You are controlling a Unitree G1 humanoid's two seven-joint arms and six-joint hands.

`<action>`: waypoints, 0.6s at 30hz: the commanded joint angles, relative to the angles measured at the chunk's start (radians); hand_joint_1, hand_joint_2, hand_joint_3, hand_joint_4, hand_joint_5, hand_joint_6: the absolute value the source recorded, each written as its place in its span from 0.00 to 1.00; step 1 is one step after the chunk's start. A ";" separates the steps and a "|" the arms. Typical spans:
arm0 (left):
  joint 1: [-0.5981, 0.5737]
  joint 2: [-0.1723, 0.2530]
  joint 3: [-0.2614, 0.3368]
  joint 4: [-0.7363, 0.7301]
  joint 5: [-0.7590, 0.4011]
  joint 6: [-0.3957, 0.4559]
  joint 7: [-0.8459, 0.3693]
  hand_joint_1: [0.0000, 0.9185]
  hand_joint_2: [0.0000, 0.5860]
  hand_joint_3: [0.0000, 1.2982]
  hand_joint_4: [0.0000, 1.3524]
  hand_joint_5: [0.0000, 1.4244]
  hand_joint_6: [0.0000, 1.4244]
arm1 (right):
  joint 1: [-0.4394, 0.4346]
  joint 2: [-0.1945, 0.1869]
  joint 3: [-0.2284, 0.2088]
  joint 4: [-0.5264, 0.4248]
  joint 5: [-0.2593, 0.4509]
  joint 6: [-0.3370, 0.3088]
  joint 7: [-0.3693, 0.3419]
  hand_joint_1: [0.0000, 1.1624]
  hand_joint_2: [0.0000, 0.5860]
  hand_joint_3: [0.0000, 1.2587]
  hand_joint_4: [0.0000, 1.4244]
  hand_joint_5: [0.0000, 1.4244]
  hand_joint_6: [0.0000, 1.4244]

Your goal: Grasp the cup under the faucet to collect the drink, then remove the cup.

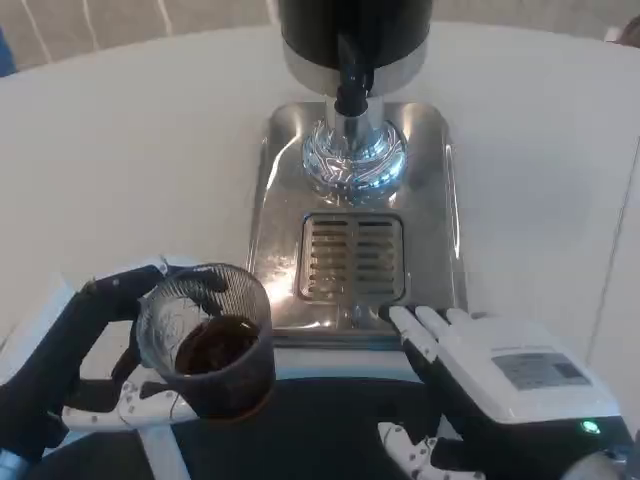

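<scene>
Clear plastic cup with dark drink sits left of, nearer than, drip tray, clear of faucet. Left hand wraps its wall; grip mid-wall, gently (thin, squashy, spill-prone). Right hand beside tray's near edge, fingers straight, holding nothing.

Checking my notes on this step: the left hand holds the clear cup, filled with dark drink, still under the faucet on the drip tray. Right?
Not quite. In the head view the left hand holds the clear cup of dark drink, but off the drip tray, down and to the left of the faucet.
</scene>
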 commanded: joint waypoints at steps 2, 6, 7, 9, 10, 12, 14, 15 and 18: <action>0.019 0.002 0.017 -0.038 -0.038 -0.014 -0.010 0.59 0.06 0.77 0.85 0.96 0.75 | 0.028 0.013 0.025 -0.011 -0.012 -0.016 -0.009 0.20 0.94 0.00 0.00 0.00 0.00; 0.028 0.003 0.018 -0.048 -0.042 -0.011 -0.017 0.59 0.06 0.77 0.85 0.96 0.75 | 0.052 0.021 0.045 -0.019 -0.020 -0.020 -0.013 0.20 0.94 0.00 0.00 0.00 0.00; 0.029 0.002 0.018 -0.050 -0.042 -0.011 -0.018 0.59 0.06 0.77 0.85 0.96 0.75 | 0.060 0.021 0.047 -0.026 -0.021 -0.023 -0.011 0.20 0.94 0.00 0.00 0.00 0.00; 0.032 0.002 0.021 -0.054 -0.043 -0.009 -0.020 0.59 0.06 0.77 0.85 0.96 0.75 | 0.074 0.020 0.045 -0.042 -0.018 -0.028 -0.009 0.20 0.94 0.00 0.00 0.00 0.00; 0.034 0.002 0.021 -0.055 -0.045 -0.008 -0.021 0.59 0.06 0.77 0.85 0.96 0.75 | 0.080 0.018 0.041 -0.048 -0.013 -0.030 -0.009 0.20 0.94 0.00 0.00 0.00 0.00; 0.036 0.002 0.023 -0.057 -0.045 -0.007 -0.021 0.59 0.06 0.77 0.85 0.96 0.75 | 0.085 0.015 0.034 -0.054 -0.007 -0.032 -0.009 0.20 0.94 0.00 0.00 0.00 0.00; 0.041 0.002 0.023 -0.061 -0.045 -0.006 -0.021 0.59 0.06 0.77 0.85 0.96 0.75 | 0.087 0.010 0.023 -0.058 0.003 -0.033 -0.008 0.21 0.94 0.00 0.00 0.00 0.00; 0.043 0.002 0.023 -0.063 -0.045 -0.005 -0.021 0.59 0.06 0.77 0.85 0.96 0.75 | 0.087 0.008 0.019 -0.059 0.007 -0.034 -0.008 0.21 0.94 0.00 0.00 0.00 0.00; 0.047 0.000 0.023 -0.069 -0.044 -0.004 -0.020 0.59 0.05 0.77 0.85 0.96 0.74 | 0.089 0.005 0.011 -0.061 0.015 -0.037 -0.007 0.21 0.95 0.00 0.00 0.00 0.00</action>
